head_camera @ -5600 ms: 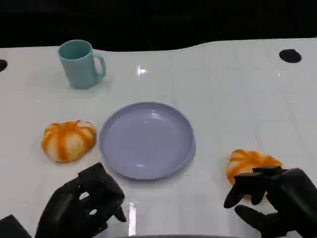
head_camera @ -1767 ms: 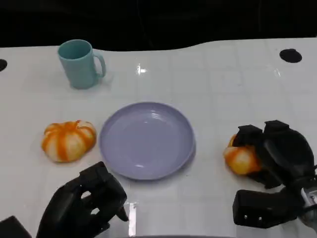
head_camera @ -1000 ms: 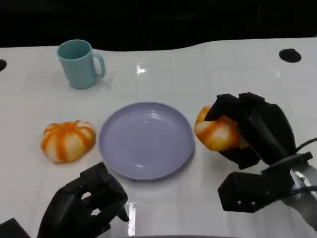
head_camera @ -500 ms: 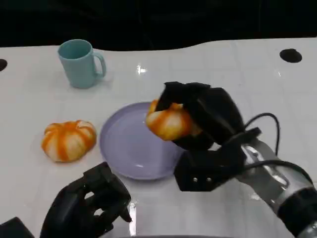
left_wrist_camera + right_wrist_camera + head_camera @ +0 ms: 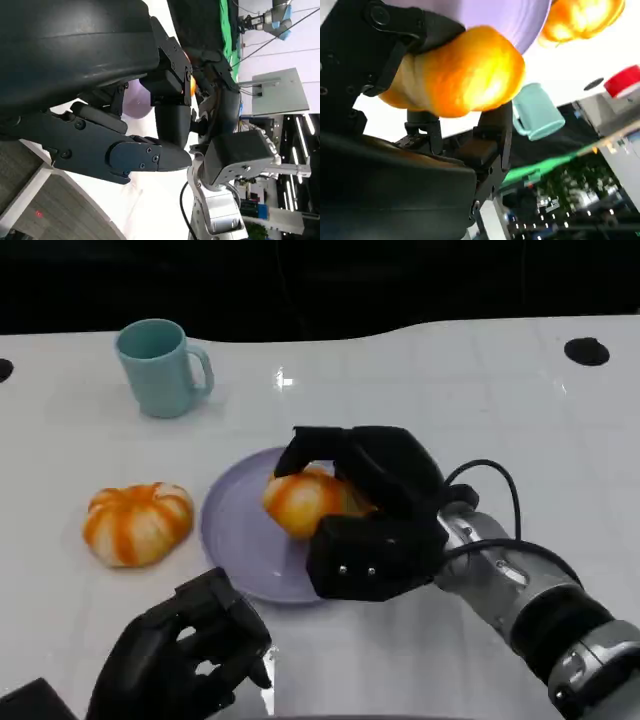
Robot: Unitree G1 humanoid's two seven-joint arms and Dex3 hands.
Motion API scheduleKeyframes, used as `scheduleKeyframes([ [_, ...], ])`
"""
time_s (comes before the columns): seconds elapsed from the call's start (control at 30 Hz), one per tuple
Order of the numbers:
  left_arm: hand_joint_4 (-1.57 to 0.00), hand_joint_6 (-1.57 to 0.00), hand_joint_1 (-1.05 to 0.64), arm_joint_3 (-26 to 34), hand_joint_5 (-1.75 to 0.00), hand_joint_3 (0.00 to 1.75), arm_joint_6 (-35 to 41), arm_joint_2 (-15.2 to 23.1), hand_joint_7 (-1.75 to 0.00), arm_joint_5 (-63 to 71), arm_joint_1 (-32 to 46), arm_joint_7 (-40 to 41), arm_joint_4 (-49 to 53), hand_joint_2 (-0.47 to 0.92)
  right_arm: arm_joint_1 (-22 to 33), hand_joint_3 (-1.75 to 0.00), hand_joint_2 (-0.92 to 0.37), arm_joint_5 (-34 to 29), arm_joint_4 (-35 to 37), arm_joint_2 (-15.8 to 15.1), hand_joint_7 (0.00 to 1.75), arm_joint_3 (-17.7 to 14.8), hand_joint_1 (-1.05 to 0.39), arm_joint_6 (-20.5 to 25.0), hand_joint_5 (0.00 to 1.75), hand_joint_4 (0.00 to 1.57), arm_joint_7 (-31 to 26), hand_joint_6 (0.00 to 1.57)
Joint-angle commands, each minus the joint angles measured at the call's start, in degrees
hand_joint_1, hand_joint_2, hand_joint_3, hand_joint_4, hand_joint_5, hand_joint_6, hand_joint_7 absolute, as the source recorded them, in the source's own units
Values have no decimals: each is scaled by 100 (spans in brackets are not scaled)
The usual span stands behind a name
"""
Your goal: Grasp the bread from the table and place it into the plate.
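Worktop (image 5: 480, 400): white, glossy, with a dark round mark near its far right edge.

Plate (image 5: 235, 530): lavender, round, at the middle of the worktop; also seen in the right wrist view (image 5: 490, 20) behind the held bread.

Bread (image 5: 300, 502): orange-and-white, pumpkin-shaped roll, held over the plate's inner part, in the grasp of the right hand. From the head view it could not be told whether it touched the plate's surface. In the right wrist view (image 5: 462, 75) it sat between the black fingers, with the plate beyond it.

Right hand (image 5: 365, 510): fingers wrapped over the top and far side of the bread, gripping it; silver forearm reaching in from the lower right.

Second bread (image 5: 137, 522): same colouring, resting on the worktop just left of the plate, apart from its rim; seen in the right wrist view (image 5: 580, 20) past the plate.

Left hand (image 5: 185, 660): at the near edge of the worktop, lower left, fingers curled inward with nothing between them; near the plate's front rim but not touching it.

Mug (image 5: 160, 368): teal, upright, handle to the right, at the far left of the worktop, well apart from the plate; also in the right wrist view (image 5: 537, 112).
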Motion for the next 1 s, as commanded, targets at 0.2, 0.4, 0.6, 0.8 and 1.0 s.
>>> scheduleKeyframes([
  [0.2, -65, -58, -54, 5, -175, 33, -40, 64, -152, 23, 42, 49, -95, 92, -75, -16, -92, 58, -466, -166, 0, 192, -68, 665, 31, 3, 1153, 15],
  [0.4, -66, -58, -54, 8, -175, 34, -57, 55, -153, 4, 14, 37, -54, 92, 70, -18, -92, 216, -953, -303, 0, 156, -78, 902, 21, 0, 1839, 10],
  [0.6, -67, -58, -55, 25, -175, 35, -114, 60, -154, 26, -5, 43, -2, 92, 349, -17, -92, 297, -1584, -504, 0, 168, -80, 1083, 20, 0, 2306, 9],
  [0.8, -66, -58, -55, 24, -175, 34, -25, 48, -154, -12, 9, 67, -38, 92, 666, -18, -92, 374, -2229, -744, 0, 103, -79, 1131, 20, 0, 2531, 9],
  [1.0, -66, -58, -56, 20, -175, 33, -22, 54, -153, 3, 7, 95, -41, 92, 1165, -17, -92, 612, -3095, -1145, 2, -66, -75, 938, 24, 1, 2743, 13],
])
